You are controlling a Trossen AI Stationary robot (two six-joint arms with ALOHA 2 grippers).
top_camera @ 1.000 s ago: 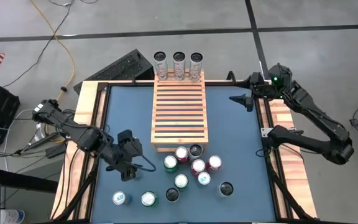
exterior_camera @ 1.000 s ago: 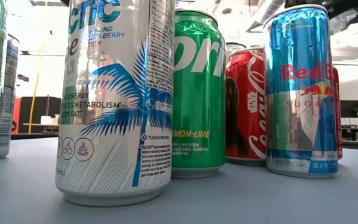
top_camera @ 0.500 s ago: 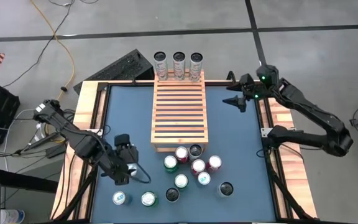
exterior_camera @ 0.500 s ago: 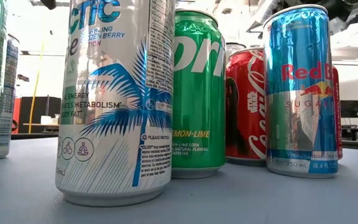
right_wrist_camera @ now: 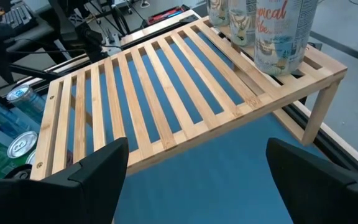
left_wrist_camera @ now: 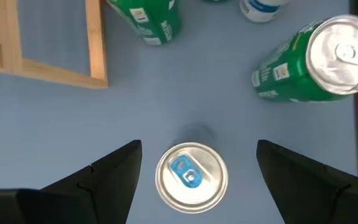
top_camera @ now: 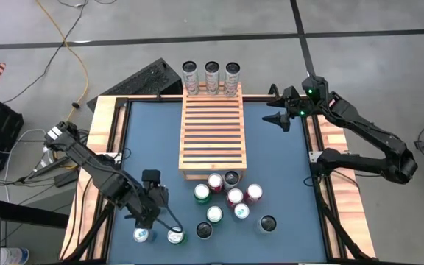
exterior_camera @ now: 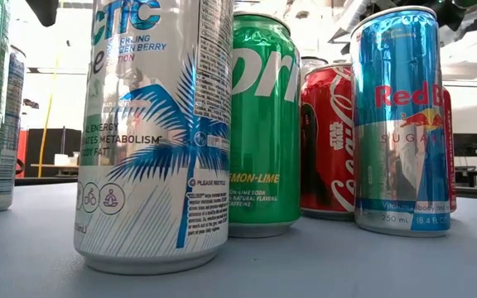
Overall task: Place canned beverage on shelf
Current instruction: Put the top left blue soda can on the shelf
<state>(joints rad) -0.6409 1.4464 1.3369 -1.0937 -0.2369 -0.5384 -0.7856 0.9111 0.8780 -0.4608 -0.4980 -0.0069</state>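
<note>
high view: the left hand hangs over the near-left part of the blue desk, fingers apart, just above a blue-tab can that stands between its fingers, not gripped. a green can stands just beside it. the shelf sits at the desk's middle, three cans in a row on its far end. a cluster of cans stands just before its near end. the right hand waits, fingers spread, empty, near the far-right rim.

Bright, even light; soft shadows
</note>
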